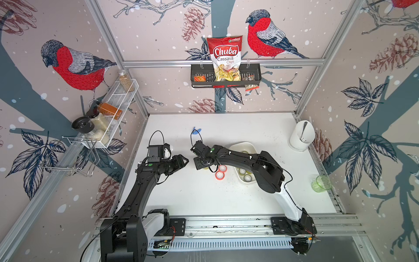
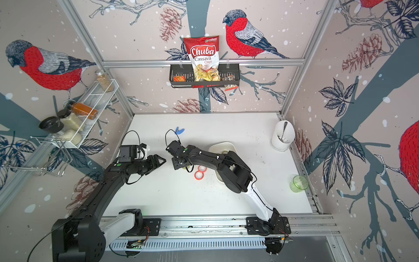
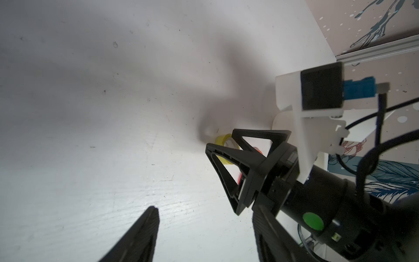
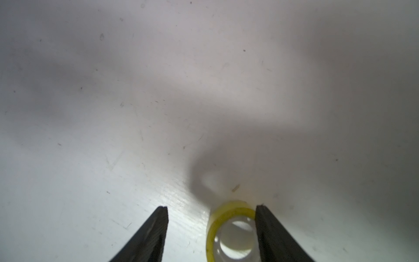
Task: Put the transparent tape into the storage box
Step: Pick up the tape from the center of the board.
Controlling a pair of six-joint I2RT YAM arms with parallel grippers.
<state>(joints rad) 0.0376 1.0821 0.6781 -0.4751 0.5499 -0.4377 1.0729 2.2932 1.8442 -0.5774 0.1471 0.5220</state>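
Right gripper point(image 4: 212, 206) is spread around the transparent tape point(image 4: 224, 211) on the table point(image 4: 136, 113). The roll touches one finger, there's a gap to the other, and its lower edge is cut off. In a top view the arm hides the roll and much of the storage box point(image 1: 241, 145). Left gripper point(image 3: 205, 212) is spread and empty.

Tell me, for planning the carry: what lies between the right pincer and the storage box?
Two red-rimmed tape rolls on the table, beside the storage box; both top views show them.
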